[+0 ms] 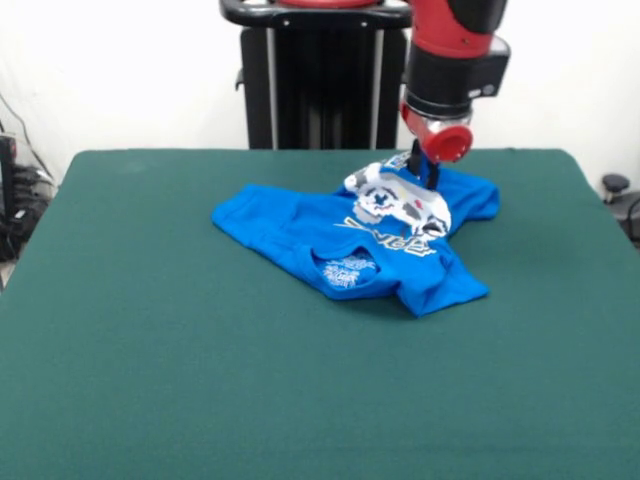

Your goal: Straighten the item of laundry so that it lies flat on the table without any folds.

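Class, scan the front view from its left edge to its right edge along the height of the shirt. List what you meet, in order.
Bare dark green felt table → crumpled bright blue T-shirt with white print → red and black arm's pincer hovering above the shirt's right part → bare green felt again.

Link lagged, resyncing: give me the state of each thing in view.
T-shirt: crumpled, folded over itself, print bunched, not flat.
Gripper: above the shirt's far part; open or shut unclear.
Table: green cloth, shirt lying toward its far side.
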Available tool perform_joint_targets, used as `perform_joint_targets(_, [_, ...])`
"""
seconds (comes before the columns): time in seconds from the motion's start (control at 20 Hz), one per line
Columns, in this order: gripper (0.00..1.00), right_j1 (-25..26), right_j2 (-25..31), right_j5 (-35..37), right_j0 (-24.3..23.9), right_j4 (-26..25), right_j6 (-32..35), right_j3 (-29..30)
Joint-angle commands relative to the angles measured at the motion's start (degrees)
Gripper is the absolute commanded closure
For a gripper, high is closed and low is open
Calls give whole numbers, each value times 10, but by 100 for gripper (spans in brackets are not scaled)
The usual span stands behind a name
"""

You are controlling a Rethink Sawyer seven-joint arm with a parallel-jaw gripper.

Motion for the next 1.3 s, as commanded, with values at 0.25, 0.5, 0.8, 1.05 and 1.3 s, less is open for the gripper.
perform_joint_targets(0.25, [0,-31,117,10,-41,41,110,-1])
perform_joint_targets(0.5, [0,-39,126,40,-41,41,110,-8])
perform_joint_targets(0.8, [0,-32,114,67,-27,37,115,-25])
perform_joint_targets(1.05, [0,-17,127,55,-37,35,105,-18])
perform_joint_targets(1.3, [0,-28,113,72,-27,31,111,-11])
